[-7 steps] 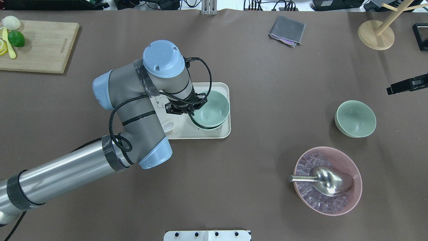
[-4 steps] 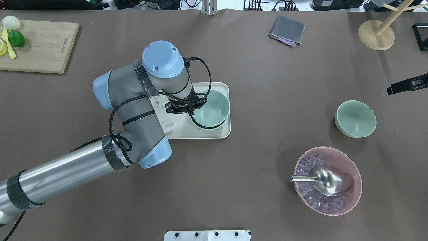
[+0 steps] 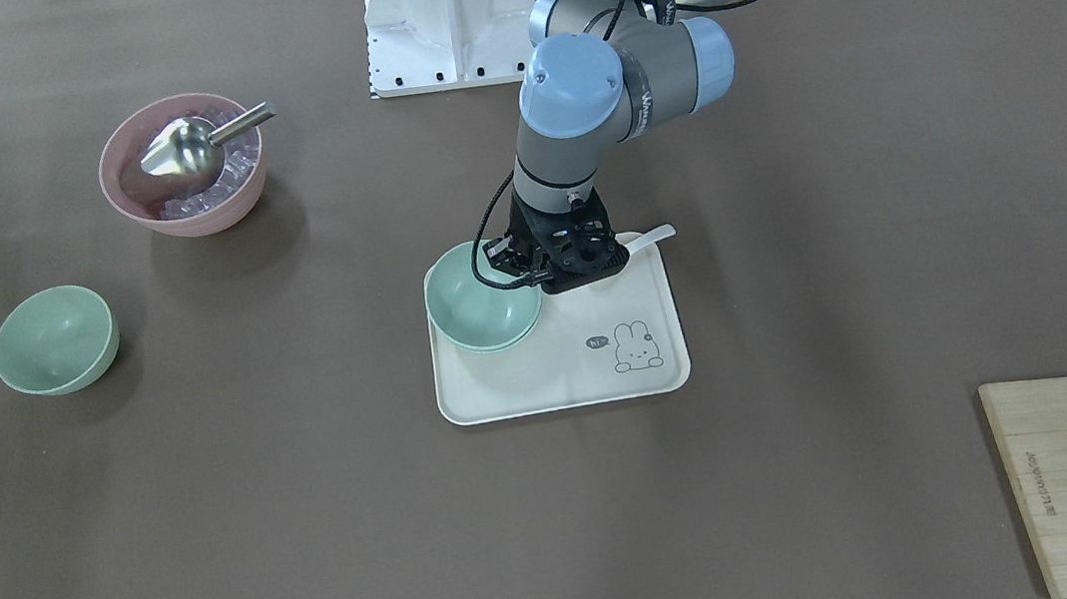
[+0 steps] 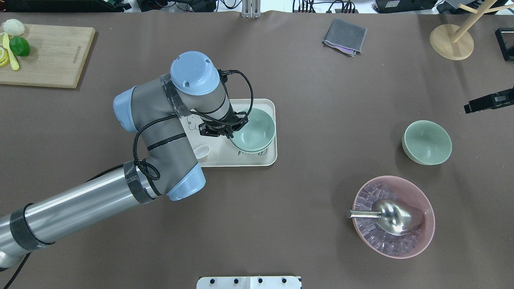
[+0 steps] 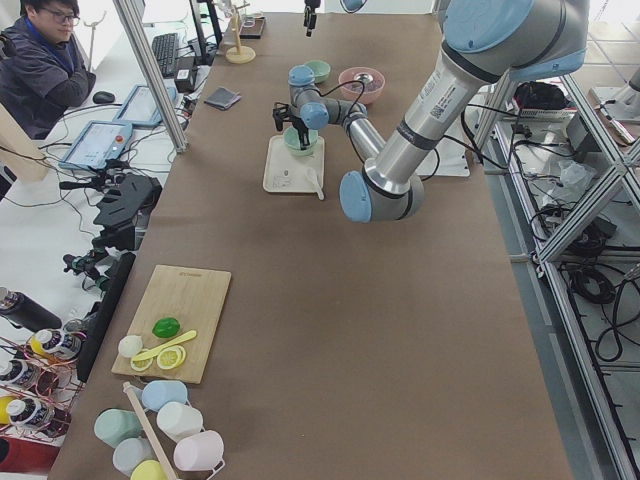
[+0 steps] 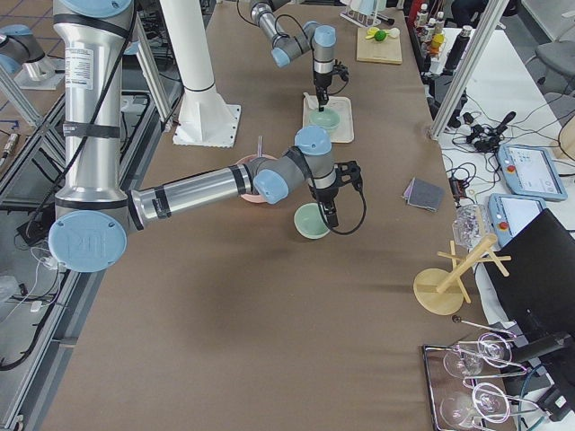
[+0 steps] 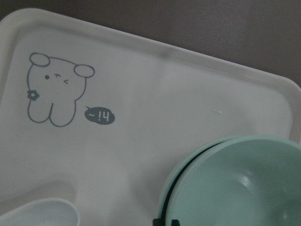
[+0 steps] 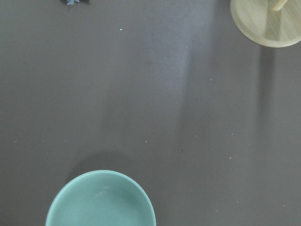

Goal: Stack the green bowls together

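**Second bowl going into the first; third waiting far to the right**

At the far left of the table a wooden cutting board [image 4: 44, 54] is carrying a lime [image 4: 19, 46] and some lemon pieces, well apart from the work.

Right of it, the left arm is reaching over a white bunny-print tray [image 4: 265, 161]. A white spoon [image 4: 200, 151] is lying on the tray, just beside the arm. The left end effector [image 4: 231, 134] is pinching the left rim of the upper green bowl [image 4: 253, 130]. That bowl is sitting inside the lower green bowl [image 7: 168, 188], which is resting on the tray's right half. The wrist view is showing a dark gap between the two rims, so the upper bowl is probably not fully seated. The step in hand looks like nesting this pair. Next, the fingers need to let go and lift straight up, without dragging the rim.

On the far side a folded grey cloth [image 4: 344, 37] is lying out of the way.

Further right, the third green bowl [image 4: 426, 142] is standing alone and upright on the table, well apart from the tray. The pink bowl [image 4: 393, 216] of ice cubes, with its metal scoop [image 4: 395, 216], is sitting just near of it.

The right end effector [image 4: 488, 102] is hovering beside the third bowl without touching it; whether it is released or clenched, I cannot tell. A wooden stand [image 4: 451, 42] is standing at the far right. The left arm over the tray is blocking any approach to the stack from the left.
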Tool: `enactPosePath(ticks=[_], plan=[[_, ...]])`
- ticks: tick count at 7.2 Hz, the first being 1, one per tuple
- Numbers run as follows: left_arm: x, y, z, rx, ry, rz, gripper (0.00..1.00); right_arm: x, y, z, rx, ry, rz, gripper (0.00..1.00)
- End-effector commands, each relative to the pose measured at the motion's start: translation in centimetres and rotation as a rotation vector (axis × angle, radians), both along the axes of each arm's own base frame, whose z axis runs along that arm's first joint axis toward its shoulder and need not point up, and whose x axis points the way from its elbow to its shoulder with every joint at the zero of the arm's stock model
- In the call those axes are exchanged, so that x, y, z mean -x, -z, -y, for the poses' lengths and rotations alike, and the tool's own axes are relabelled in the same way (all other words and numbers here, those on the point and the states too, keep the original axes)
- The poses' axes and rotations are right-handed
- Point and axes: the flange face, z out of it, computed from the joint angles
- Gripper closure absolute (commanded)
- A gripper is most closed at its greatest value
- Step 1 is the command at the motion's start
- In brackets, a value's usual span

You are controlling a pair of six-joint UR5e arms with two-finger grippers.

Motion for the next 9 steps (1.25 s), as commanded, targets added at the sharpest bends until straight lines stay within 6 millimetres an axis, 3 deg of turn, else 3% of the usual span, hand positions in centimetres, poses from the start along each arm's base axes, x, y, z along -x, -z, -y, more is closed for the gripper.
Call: enactPosePath(ticks=[1, 2, 3, 5, 6, 7, 9], plan=[[0.1, 0.0, 0.1, -0.007, 0.001, -0.011, 1.0, 0.0, 0.0, 0.0, -0.001, 0.001, 0.0, 0.0], [0.2, -0.2, 0.0, -0.019, 0.0, -0.024, 0.62, 0.0, 0.0, 0.0, 0.0, 0.0, 0.0, 0.0], [0.2, -0.5, 0.0, -0.03, 0.003, -0.026, 0.02, 0.0, 0.0, 0.0, 0.0, 0.0, 0.0, 0.0], [1.6, 1.1, 0.2, -0.068, 0.043, -0.04, 0.02, 0.0, 0.0, 0.0, -0.001, 0.001, 0.0, 0.0], [4.1, 2.1, 1.4, -0.069, 0.066, -0.051, 0.02, 0.0, -0.1, 0.0, -0.001, 0.002, -0.001, 0.0], [7.0, 1.8, 1.8, -0.04, 0.049, -0.052, 0.02, 0.0, -0.4, 0.1, 0.006, 0.001, -0.005, 0.0], [16.6, -2.7, 0.7, -0.154, -0.046, 0.036, 0.02, 0.2, -2.4, 0.4, 0.051, -0.008, -0.019, 0.02]])
